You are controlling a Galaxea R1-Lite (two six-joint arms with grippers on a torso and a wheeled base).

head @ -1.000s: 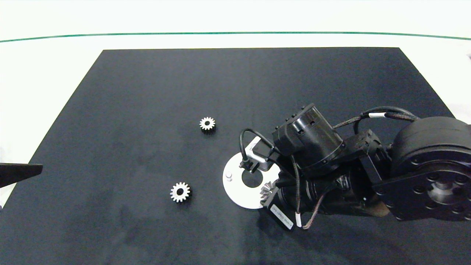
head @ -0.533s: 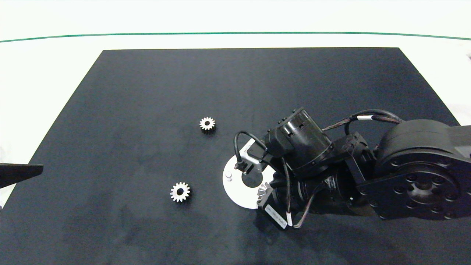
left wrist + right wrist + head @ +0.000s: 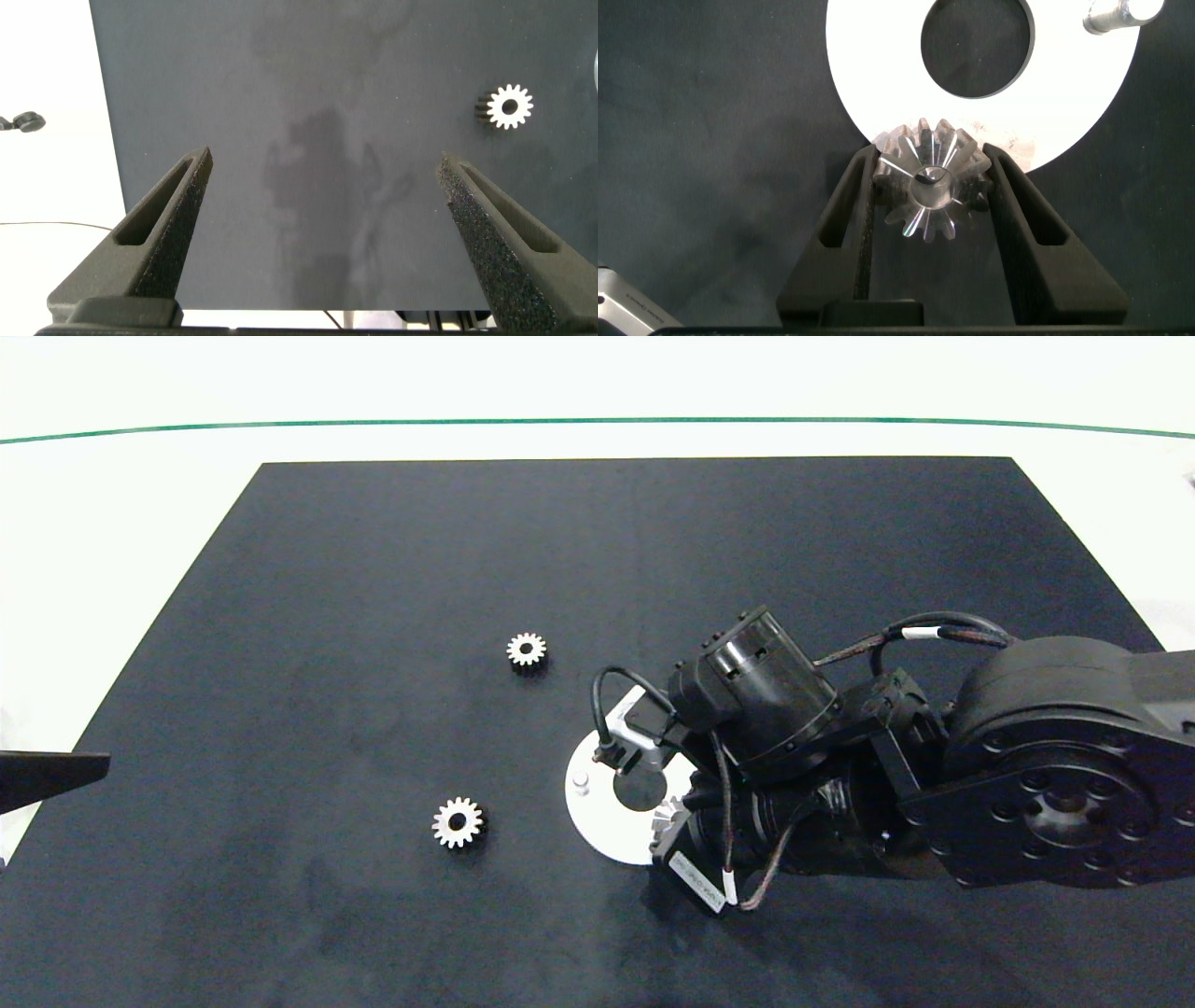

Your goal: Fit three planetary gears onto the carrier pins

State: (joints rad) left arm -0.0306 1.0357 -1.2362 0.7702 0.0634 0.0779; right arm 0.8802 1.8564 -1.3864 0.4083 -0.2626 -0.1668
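The right gripper (image 3: pixel 931 191) is positioned over the near-right edge of the white disc (image 3: pixel 597 821), its fingers (image 3: pixel 845 210) clenched on one planetary gear (image 3: pixel 929 187). In the right wrist view, a grey pin end shows through the bore of this gear, so the gear appears to be seated on, or entering, a carrier pin at the disc rim; the depth of seating cannot be confirmed.

A second carrier pin (image 3: pixel 581 782) stands bare on the left side of the disc. The third pin is hidden beneath the arm.

Two further gears lie flat on the black mat of the table: one (image 3: pixel 527 650) beyond and to the left of the disc, one (image 3: pixel 457 822) well to the left of it.

The left gripper (image 3: pixel 324 201) is parked at the left edge of the mat, its fingers spread and empty.

Hazards at this stage:
- Bore offset from the pin: the gear may tilt and jam on the pin edge.
- Downward force on a tilted gear: the unsecured disc may slide or tip on the mat.
- Premature release: the gear may fall off the disc rim onto the mat.
- Uneven retraction of the fingers: tooth contact may drag the gear back off the pin.
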